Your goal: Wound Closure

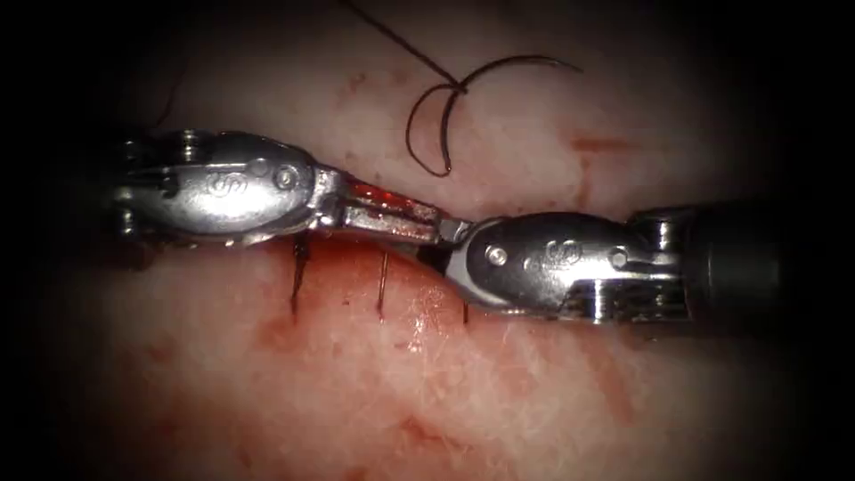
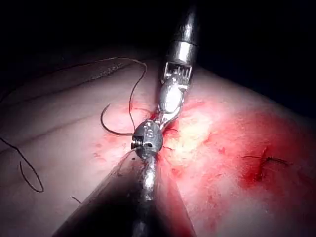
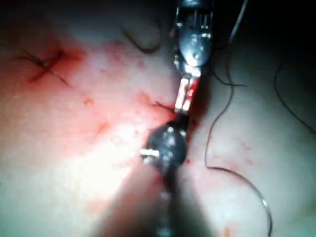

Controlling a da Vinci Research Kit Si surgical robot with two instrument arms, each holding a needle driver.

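The curved dark steel needle (image 1: 499, 76) lay free on the pale pink tissue (image 1: 427, 392), well above the red cut (image 1: 374, 233), with black thread (image 1: 392, 36) attached. The left tool (image 1: 450, 230) and right tool (image 1: 436, 254) met tip to tip over the cut; whether their fingers were apart or together could not be told.

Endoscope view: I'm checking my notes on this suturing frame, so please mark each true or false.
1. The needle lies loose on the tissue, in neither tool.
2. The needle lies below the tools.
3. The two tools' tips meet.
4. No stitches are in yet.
1. True. The needle rests on the tissue, apart from both tools. I cannot tell whether either tool holds thread.
2. False. It lies above the tools, with thread running off from it.
3. True. The left tool and the right tool come tip to tip.
4. False. Three stitches show just below the tools.
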